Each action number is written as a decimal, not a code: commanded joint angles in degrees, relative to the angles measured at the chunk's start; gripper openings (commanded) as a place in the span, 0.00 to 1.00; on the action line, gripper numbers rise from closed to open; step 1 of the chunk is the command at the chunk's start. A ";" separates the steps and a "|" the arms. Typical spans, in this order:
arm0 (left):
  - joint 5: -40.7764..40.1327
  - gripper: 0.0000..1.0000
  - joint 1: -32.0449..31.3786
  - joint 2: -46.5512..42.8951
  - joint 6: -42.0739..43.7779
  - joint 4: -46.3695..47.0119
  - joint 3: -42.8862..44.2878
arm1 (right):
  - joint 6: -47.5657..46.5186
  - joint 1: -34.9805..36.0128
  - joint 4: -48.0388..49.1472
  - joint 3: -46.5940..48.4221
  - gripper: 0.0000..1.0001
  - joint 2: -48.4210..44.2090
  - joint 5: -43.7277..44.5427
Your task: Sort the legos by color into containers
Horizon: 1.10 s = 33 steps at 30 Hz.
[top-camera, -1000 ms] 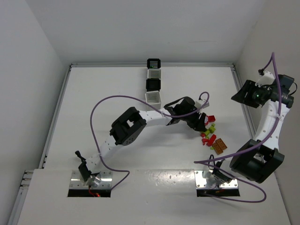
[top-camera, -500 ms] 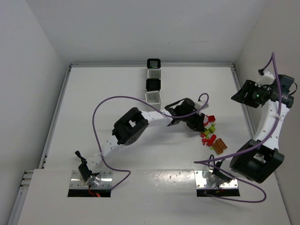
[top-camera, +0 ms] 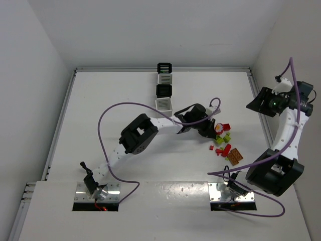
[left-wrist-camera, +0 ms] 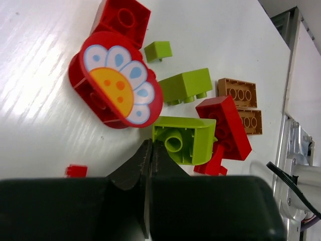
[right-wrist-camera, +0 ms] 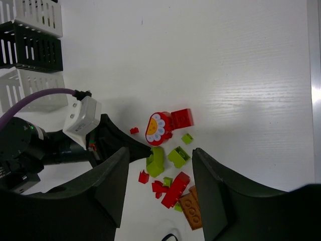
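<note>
The legos lie in a small pile (top-camera: 225, 143) right of the table's middle. My left gripper (left-wrist-camera: 150, 145) is shut and low at the pile's left edge, its tips against a lime curved brick (left-wrist-camera: 185, 143). Just beyond are a red half-round brick with a flower print (left-wrist-camera: 118, 83), a red square brick (left-wrist-camera: 123, 20), small lime bricks and orange plates (left-wrist-camera: 236, 91). My right gripper (right-wrist-camera: 160, 191) is open and empty, high above the pile, and sees the left gripper (right-wrist-camera: 148, 149) touching the lime brick (right-wrist-camera: 156, 160). The containers (top-camera: 164, 85) stand in a row at the back.
The row alternates black (top-camera: 164, 68), white (top-camera: 164, 79), black (top-camera: 164, 91), white (top-camera: 163, 104). The left arm's purple cable (top-camera: 130, 106) loops over the table. The right arm (top-camera: 286, 130) stands by the right wall. A raised edge (top-camera: 160, 69) rims the table's back.
My left gripper has closed and sunk a little, uncovering the red flower brick. The right arm has barely moved.
</note>
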 commanded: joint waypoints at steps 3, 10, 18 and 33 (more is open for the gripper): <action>0.71 0.02 2.08 -4.55 0.19 2.30 -3.77 | -0.14 -0.32 1.66 -1.44 0.53 -2.17 -2.34; 0.71 0.00 3.74 -12.10 1.85 6.44 -12.46 | -0.67 -0.32 2.19 -1.44 0.52 -2.17 -4.09; 0.71 0.00 6.64 -22.12 3.70 4.51 -15.38 | -0.67 0.20 3.85 -3.81 0.51 -2.17 -5.15; -12.28 0.00 28.70 -26.53 9.77 -12.10 -8.01 | -0.14 0.73 4.91 -5.39 0.56 -0.59 -7.87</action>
